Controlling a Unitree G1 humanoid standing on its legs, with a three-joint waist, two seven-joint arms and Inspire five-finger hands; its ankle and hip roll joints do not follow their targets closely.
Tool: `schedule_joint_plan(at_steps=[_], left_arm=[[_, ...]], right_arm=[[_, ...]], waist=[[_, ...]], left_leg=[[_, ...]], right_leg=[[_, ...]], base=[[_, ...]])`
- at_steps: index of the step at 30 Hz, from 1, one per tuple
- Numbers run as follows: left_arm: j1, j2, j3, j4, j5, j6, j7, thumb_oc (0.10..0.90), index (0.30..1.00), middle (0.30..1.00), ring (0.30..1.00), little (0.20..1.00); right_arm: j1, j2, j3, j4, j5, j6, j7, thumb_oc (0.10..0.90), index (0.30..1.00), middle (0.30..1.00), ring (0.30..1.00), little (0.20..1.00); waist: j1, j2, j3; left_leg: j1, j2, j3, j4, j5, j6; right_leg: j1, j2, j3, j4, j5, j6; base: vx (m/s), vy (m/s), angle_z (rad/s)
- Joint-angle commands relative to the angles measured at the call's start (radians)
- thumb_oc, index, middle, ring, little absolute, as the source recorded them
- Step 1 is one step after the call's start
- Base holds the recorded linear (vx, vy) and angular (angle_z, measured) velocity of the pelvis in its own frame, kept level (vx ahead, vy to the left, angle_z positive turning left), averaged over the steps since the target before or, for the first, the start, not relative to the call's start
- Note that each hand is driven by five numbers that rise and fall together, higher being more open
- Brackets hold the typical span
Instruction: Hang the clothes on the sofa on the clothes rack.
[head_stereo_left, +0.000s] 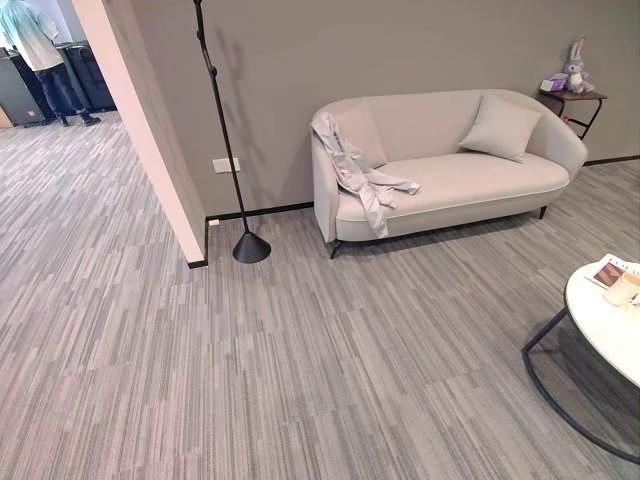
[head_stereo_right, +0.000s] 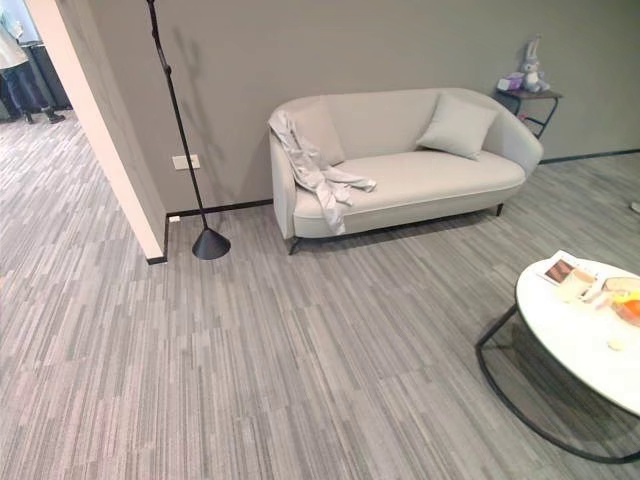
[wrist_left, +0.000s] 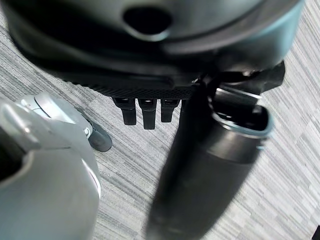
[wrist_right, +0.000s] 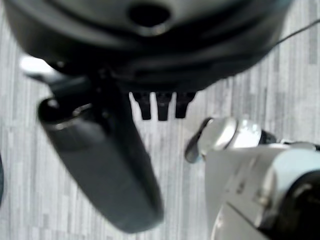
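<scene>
Grey striped carpet runs across the room up to a dark grey wall. From the left eye, a pale sofa stands against that wall, and the clothes (a light grey garment) hang over its left arm and spill onto the seat cushion. 1 cushion leans at the sofa's right end. Left of the sofa, the clothes rack, a thin black pole on a cone-shaped base, stands on the carpet near the wall corner, well apart from the garment. A small side table behind the sofa's right end carries a plush rabbit. At the lower right a round white worktop on a dark wire frame holds a book near its edge. A person stands far off at the upper left.

From the right eye the same layout shows, the garment draped over the sofa arm.

Along the left wrist, the left hand hangs above the carpet with its fingers pointing straight down, relaxed and holding nothing.

Along the right wrist, the right hand hangs likewise over the carpet, fingers straight and empty.
</scene>
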Motion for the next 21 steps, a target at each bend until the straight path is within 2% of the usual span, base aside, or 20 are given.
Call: schedule_joint_plan(at_steps=[1,6,7,13,15,21], left_arm=[[-0.057,-0.007,0.015,0.020,0.016,-0.041,-0.009,0.800,0.900,0.900,0.900,0.900],[-0.057,-0.005,-0.020,0.029,0.053,-0.035,-0.022,0.800,0.900,0.900,0.900,0.900],[-0.065,-0.008,-0.077,0.028,0.122,-0.031,-0.036,0.800,0.900,0.900,0.900,0.900],[-0.077,-0.014,-0.125,0.013,0.168,-0.044,-0.020,0.800,0.900,0.900,0.900,0.900],[-0.083,-0.012,-0.146,0.005,0.206,-0.050,-0.015,0.800,0.900,0.900,0.900,0.900],[-0.087,-0.007,-0.149,0.009,0.234,-0.047,-0.016,0.800,0.900,0.900,0.900,0.900]], right_arm=[[-0.055,-0.006,0.013,0.040,-0.019,-0.036,0.005,0.800,0.900,0.900,0.900,0.900],[-0.065,-0.004,0.079,0.015,-0.088,-0.038,0.020,0.800,0.900,0.900,0.900,0.900],[-0.062,0.007,0.127,0.003,-0.143,-0.036,0.034,0.800,0.900,0.900,0.900,0.900],[-0.057,0.005,0.172,-0.001,-0.219,-0.042,0.038,0.800,0.900,0.900,0.900,0.900],[-0.053,-0.007,0.256,-0.016,-0.404,-0.053,0.029,0.800,0.900,0.900,0.900,0.900],[-0.053,-0.013,0.321,-0.017,-0.550,-0.050,0.028,0.800,0.900,0.900,0.900,0.900]], waist=[[0.013,-0.031,-0.001],[0.015,-0.033,0.004],[0.007,-0.030,0.009],[-0.004,-0.028,0.018],[0.001,-0.032,0.023],[0.010,-0.035,0.022]], left_leg=[[0.000,0.068,-0.006,-0.080,0.063,-0.082],[-0.001,0.073,-0.004,-0.079,0.067,-0.083],[0.000,0.076,0.002,-0.080,0.069,-0.085],[0.012,0.091,0.011,-0.075,0.068,-0.093],[0.010,0.096,0.016,-0.072,0.069,-0.095],[0.016,0.093,0.009,-0.072,0.063,-0.090]], right_leg=[[0.077,-0.059,-0.012,-0.157,0.117,0.091],[0.073,-0.056,-0.005,-0.157,0.118,0.089],[0.069,-0.050,0.003,-0.157,0.119,0.087],[0.075,-0.036,0.016,-0.160,0.111,0.078],[0.072,-0.033,0.018,-0.161,0.111,0.077],[0.083,-0.036,0.012,-0.161,0.107,0.077]], base=[[0.00,0.000,0.00],[-0.01,-0.032,-0.01],[-0.01,-0.073,-0.03],[0.02,-0.067,-0.17],[0.02,-0.059,-0.05],[0.03,0.015,-0.11]])
